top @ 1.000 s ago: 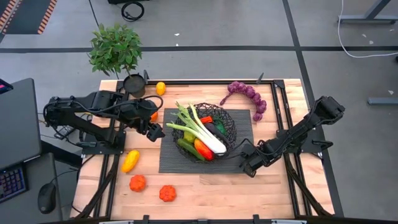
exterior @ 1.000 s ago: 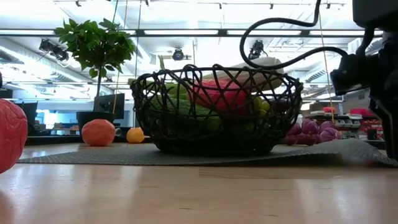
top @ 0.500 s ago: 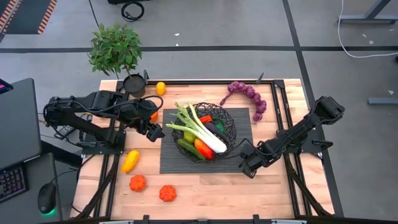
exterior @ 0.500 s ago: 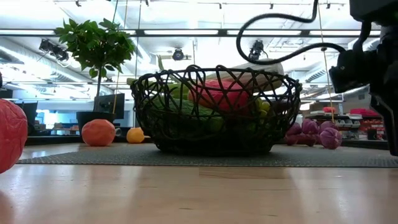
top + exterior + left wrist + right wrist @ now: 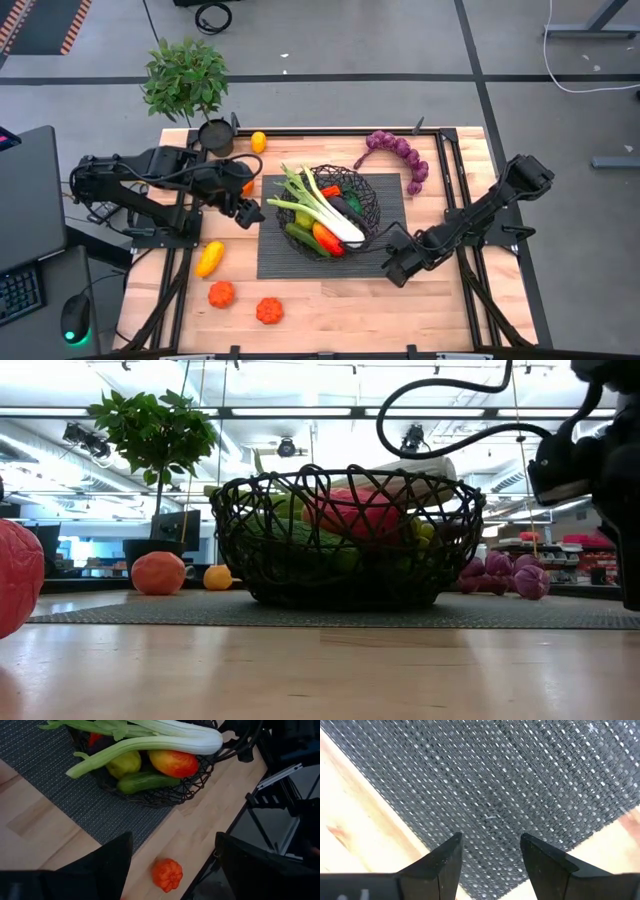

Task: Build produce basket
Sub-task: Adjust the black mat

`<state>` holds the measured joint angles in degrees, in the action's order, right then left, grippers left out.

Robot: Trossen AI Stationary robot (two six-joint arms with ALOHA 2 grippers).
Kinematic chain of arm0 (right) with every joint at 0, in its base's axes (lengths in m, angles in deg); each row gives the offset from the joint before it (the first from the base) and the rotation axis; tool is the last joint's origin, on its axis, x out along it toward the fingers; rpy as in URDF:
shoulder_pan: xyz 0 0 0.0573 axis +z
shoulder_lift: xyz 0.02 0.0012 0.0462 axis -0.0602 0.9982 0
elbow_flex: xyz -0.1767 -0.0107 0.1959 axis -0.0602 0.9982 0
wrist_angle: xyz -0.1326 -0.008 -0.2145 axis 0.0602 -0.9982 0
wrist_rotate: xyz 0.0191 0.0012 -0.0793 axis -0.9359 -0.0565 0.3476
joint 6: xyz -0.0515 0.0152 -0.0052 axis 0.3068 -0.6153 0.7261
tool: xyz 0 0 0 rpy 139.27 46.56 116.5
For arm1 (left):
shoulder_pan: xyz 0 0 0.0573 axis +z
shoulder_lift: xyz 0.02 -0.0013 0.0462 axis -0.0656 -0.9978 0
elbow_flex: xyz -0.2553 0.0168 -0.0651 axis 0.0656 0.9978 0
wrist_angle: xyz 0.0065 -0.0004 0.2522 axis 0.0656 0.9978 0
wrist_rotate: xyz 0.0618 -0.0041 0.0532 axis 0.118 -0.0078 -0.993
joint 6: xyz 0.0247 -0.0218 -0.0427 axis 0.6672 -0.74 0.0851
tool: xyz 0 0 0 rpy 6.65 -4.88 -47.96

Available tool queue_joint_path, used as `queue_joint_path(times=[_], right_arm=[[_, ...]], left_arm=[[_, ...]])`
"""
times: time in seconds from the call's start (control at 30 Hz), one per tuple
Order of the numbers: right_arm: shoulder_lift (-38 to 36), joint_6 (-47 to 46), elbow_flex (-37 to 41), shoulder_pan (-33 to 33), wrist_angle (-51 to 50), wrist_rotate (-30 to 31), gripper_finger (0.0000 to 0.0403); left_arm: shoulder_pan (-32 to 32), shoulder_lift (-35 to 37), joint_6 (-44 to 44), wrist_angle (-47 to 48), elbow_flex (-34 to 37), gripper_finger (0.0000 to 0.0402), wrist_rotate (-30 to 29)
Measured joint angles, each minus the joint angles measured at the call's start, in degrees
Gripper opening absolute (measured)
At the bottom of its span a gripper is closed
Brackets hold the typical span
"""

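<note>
The basket [image 5: 335, 212] sits part-filled, both the left tool [image 5: 252, 213] and right tool [image 5: 392, 272] parted and empty, so next comes fetching a tomato [image 5: 220, 294] off the counter [image 5: 330, 310].

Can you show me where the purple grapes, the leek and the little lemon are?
purple grapes [image 5: 408, 157]: high view, middle of the bunch.
leek [image 5: 335, 218]: high view, on its white stalk.
lemon [image 5: 258, 142]: high view, centre of the fruit.
</note>
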<state>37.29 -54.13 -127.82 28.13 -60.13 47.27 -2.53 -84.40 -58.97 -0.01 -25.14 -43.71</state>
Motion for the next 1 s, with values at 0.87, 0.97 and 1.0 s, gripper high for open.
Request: queue_joint_path(times=[0.87,0.97,1.0], right_arm=[[0.1,-7.0,0.0,3.9,3.0,2.4,0.0205],[0.1,-7.0,0.0,3.9,4.3,2.4,0.0205],[0.1,-7.0,0.0,3.9,4.6,2.4,0.0205]], left_arm=[[-1.1,0.0,1.9,0.0,0.0,0.0288,0.0],[-1.1,0.0,2.2,0.0,0.0,0.0288,0.0],[-1.1,0.0,2.2,0.0,0.0,0.0288,0.0]])
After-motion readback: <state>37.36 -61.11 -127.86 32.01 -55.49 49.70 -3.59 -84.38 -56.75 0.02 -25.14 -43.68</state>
